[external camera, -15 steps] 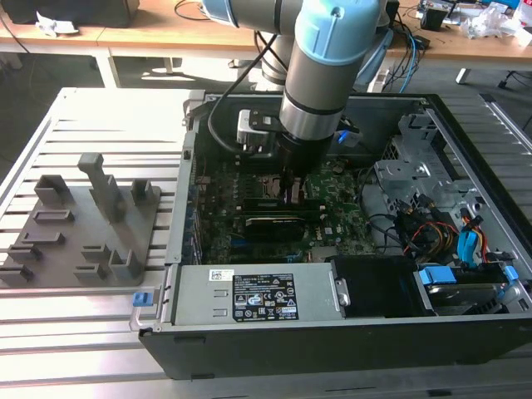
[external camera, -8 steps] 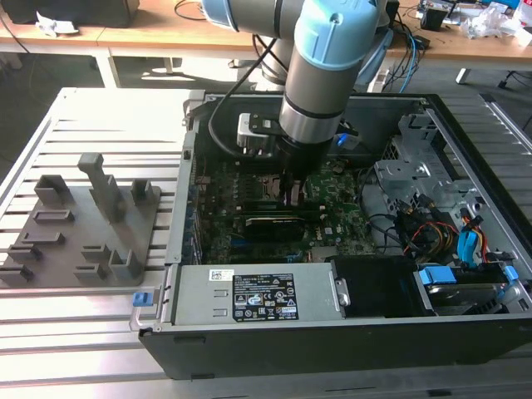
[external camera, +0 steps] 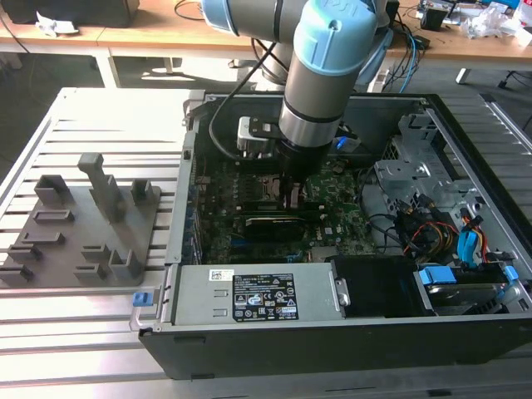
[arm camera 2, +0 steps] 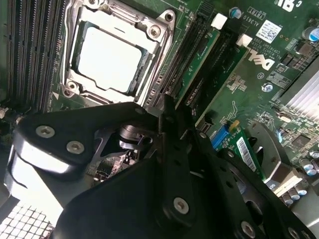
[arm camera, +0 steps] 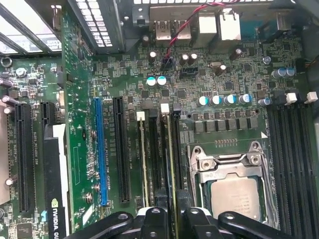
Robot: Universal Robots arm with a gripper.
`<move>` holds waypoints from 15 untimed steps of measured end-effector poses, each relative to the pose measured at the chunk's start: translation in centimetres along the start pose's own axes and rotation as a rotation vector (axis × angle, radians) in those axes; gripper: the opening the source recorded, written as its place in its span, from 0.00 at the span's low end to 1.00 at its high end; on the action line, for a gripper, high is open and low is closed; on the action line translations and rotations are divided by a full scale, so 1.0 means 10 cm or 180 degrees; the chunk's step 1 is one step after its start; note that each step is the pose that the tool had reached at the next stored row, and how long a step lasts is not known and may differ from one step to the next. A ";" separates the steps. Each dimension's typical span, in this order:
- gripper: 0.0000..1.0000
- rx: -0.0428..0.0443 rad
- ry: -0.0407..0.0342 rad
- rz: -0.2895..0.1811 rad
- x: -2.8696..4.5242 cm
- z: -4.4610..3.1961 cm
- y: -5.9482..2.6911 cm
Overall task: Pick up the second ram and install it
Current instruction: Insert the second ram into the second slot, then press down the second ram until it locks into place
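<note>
My gripper (external camera: 291,195) is down inside the open computer case, over the green motherboard (external camera: 337,208). In the first wrist view its dark fingers (arm camera: 154,219) stand on both sides of the second ram (arm camera: 170,149), a slim green stick standing on edge in the slot beside the CPU socket (arm camera: 232,191). The gripper (arm camera: 172,213) is part open around that stick. Another green stick (arm camera: 142,159) stands in a slot farther from the socket. In the second wrist view the gripper (arm camera 2: 167,107) meets the second ram (arm camera 2: 199,62) next to the CPU socket (arm camera 2: 109,57). How deep the stick sits is hidden.
Grey plastic holder blocks (external camera: 83,224) stand on the slatted table at the exterior view's left. A power supply (external camera: 249,295) lines the case's near side and a black graphics card (external camera: 270,224) lies close to the gripper. Cables and drives (external camera: 440,241) crowd the exterior view's right.
</note>
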State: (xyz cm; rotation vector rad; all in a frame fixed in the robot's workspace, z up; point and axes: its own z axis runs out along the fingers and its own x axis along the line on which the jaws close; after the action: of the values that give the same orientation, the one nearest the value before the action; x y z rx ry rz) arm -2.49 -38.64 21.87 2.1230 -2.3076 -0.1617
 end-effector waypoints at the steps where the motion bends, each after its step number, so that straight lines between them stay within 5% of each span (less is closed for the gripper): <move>1: 0.22 0.0000 0.0000 0.0000 -0.005 -0.045 0.004; 4: 0.22 0.0003 0.0027 0.0002 -0.085 -0.241 0.025; 5: 0.14 0.0008 0.0045 0.0003 -0.120 -0.332 0.037; 15: 0.11 0.0007 0.0050 0.0004 -0.132 -0.358 0.019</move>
State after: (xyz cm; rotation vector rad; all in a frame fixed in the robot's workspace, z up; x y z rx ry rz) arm -2.31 -37.57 25.53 2.1161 -2.3016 -0.1418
